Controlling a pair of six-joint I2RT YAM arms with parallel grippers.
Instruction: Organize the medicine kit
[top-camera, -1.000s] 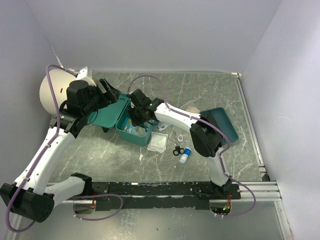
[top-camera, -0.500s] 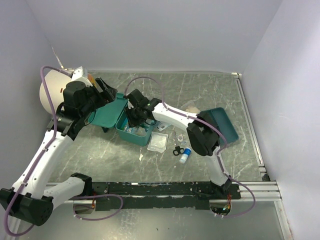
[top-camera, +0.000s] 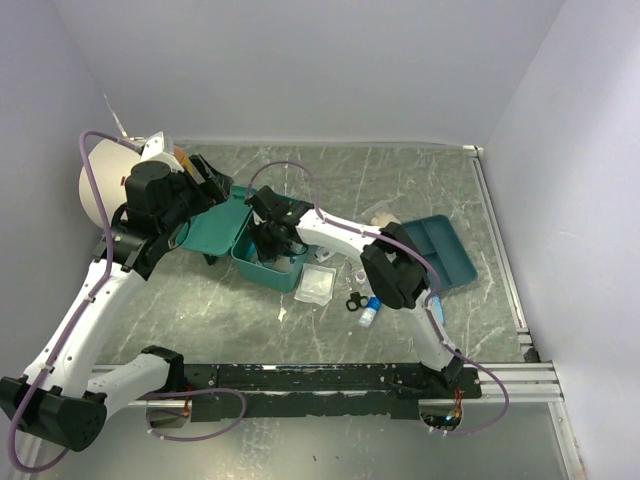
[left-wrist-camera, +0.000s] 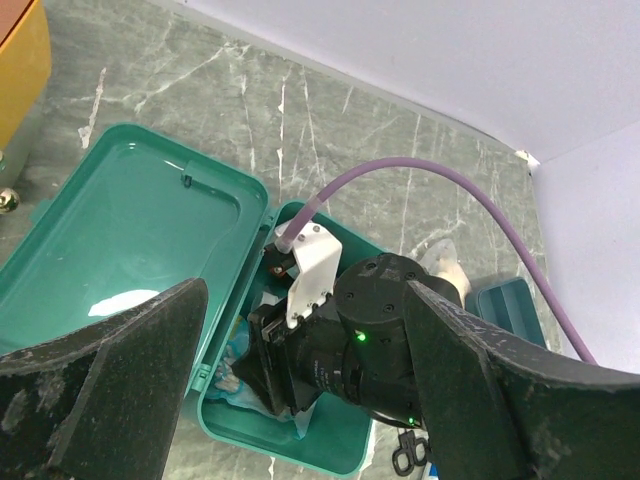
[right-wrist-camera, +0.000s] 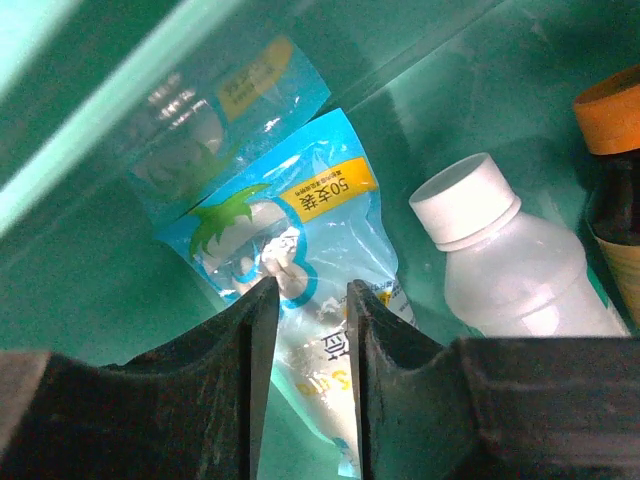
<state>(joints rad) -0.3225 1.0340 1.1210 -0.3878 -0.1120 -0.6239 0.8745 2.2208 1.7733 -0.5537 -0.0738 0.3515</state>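
Observation:
The medicine kit is a teal green box that stands open left of the table's middle, its lid laid flat to the left. My right gripper reaches down inside it. In the right wrist view the right gripper has its jaws part open over a blue and clear packet that rests against the kit's floor. A white capped bottle and a brown bottle with an orange cap lie beside it. My left gripper is open and empty above the lid.
A dark teal divided tray lies at the right. A big cream cylinder with an orange face stands at the far left. A clear packet, black scissors and a small blue-capped bottle lie in front of the kit.
My right gripper has moved deeper into the kit toward the packet. My left gripper has drawn back a little toward the far left and then held still.

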